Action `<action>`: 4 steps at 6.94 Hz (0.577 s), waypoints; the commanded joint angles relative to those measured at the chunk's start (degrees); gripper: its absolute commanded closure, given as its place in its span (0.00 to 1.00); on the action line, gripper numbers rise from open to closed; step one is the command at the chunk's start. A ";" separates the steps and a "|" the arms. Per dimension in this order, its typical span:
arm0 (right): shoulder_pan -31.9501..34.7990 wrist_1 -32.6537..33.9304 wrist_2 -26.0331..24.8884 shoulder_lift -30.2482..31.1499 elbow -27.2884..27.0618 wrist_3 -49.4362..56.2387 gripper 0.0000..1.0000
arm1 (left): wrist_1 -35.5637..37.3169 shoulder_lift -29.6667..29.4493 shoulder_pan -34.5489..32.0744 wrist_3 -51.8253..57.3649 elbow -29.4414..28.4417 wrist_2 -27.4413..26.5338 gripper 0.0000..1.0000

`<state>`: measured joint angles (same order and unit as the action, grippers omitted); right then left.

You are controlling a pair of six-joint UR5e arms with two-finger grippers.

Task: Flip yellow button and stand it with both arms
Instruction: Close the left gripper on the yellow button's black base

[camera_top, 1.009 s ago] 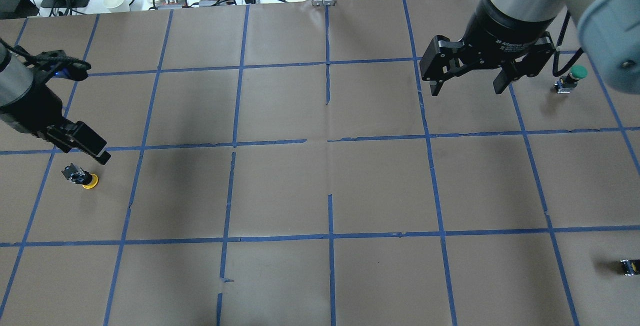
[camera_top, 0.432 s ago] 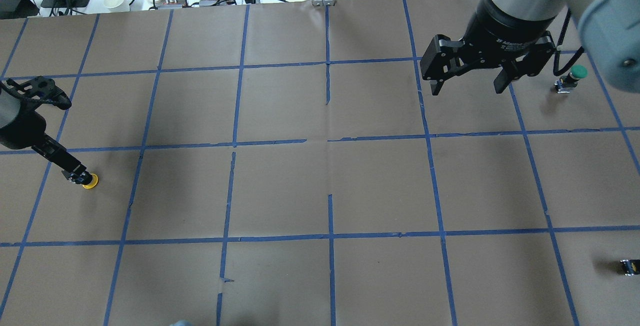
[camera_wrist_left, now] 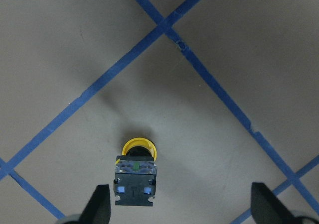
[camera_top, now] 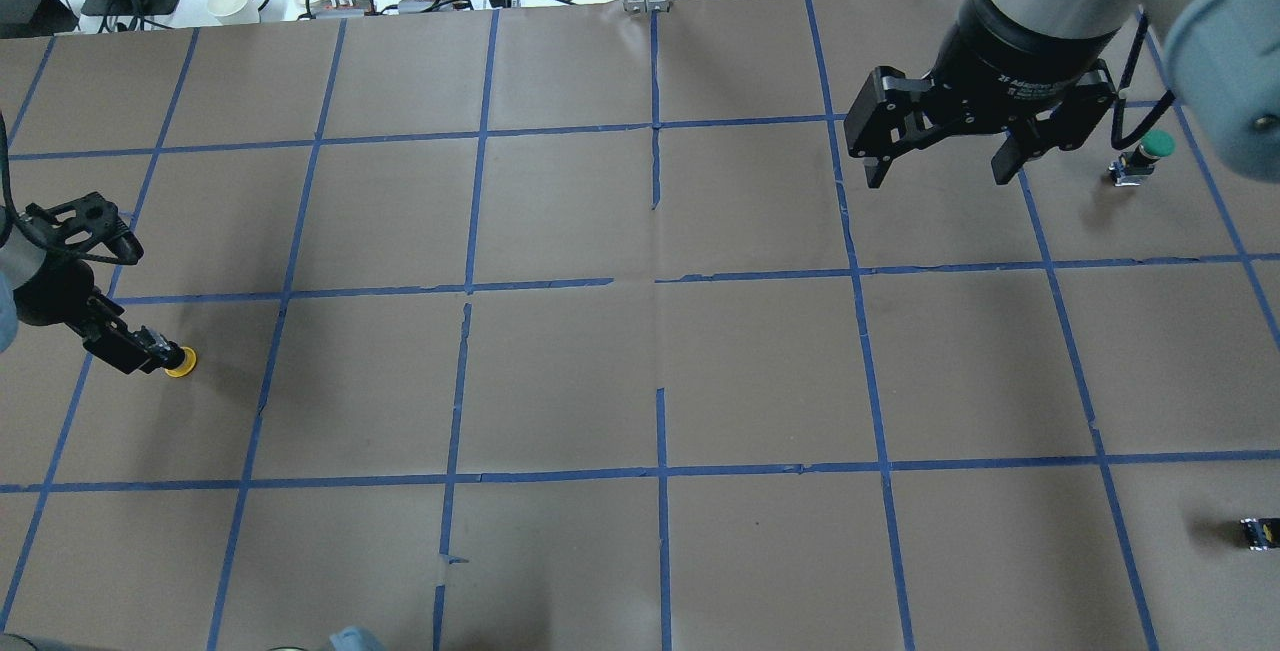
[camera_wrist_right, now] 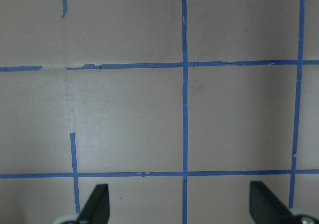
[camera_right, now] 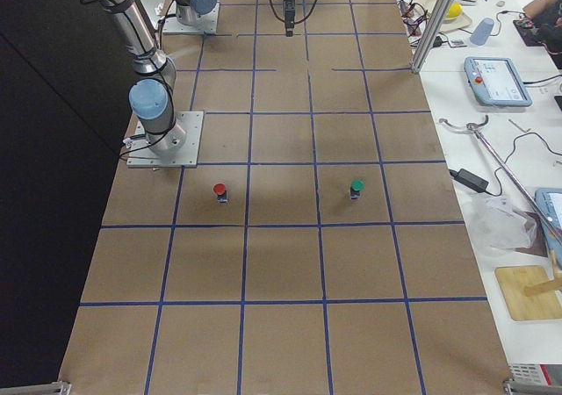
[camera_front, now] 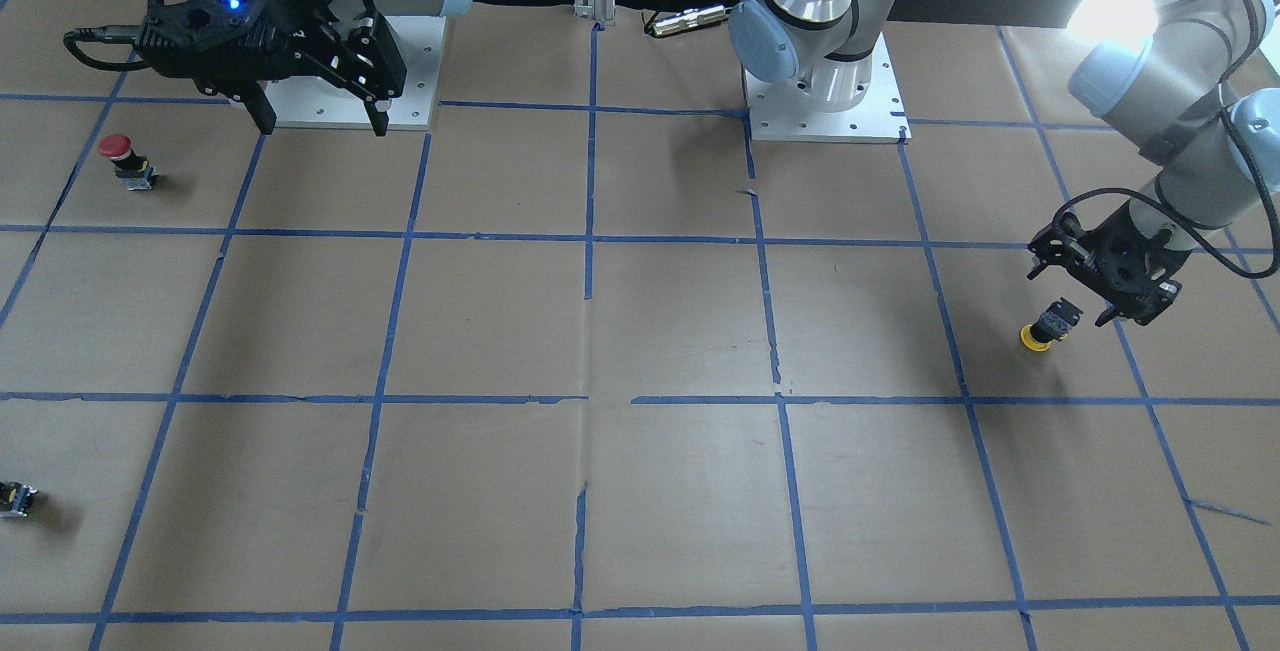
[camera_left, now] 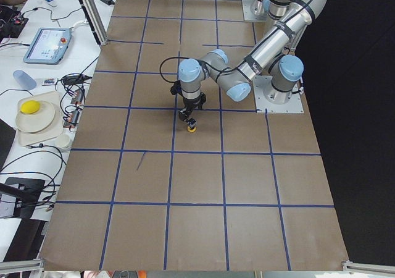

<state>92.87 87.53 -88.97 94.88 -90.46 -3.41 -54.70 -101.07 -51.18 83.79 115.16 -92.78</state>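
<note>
Yellow button (camera_wrist_left: 135, 171) lies tipped over on the brown-papered bench (camera_top: 560, 381) near its left end, apart from the blue tape lines (camera_wrist_left: 99, 82). A small green mark (camera_wrist_left: 135, 165) shows on its body. The left claw (camera_wrist_left: 182, 204) hangs over it, spread wide, one finger (camera_wrist_left: 99, 206) just beside the body. Well apart, farther off, the right claw (camera_top: 938, 174) hovers wide. Its white collar lettering (camera_top: 1010, 83) is unreadable.

Overhead looked down from behind; front view faced it. Side views ran along table (camera_left: 197, 179) from both ends. Wrist cameras close, downward; left one shared yellow button (camera_wrist_left: 135, 174) with overhead.
</note>
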 commanded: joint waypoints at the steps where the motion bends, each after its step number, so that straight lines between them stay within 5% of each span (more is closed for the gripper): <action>1: -0.14 -0.26 -0.06 0.47 0.02 0.07 0.00 | 6.78 -4.28 1.17 5.77 0.68 0.06 0.02; 4: 0.03 -0.09 -0.06 0.74 -0.33 -0.01 0.00 | 6.89 -4.92 0.90 5.86 0.95 2.25 0.05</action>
<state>92.80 87.32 -89.03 95.56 -90.72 -3.41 -48.04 -105.65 -50.19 89.51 116.08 -91.47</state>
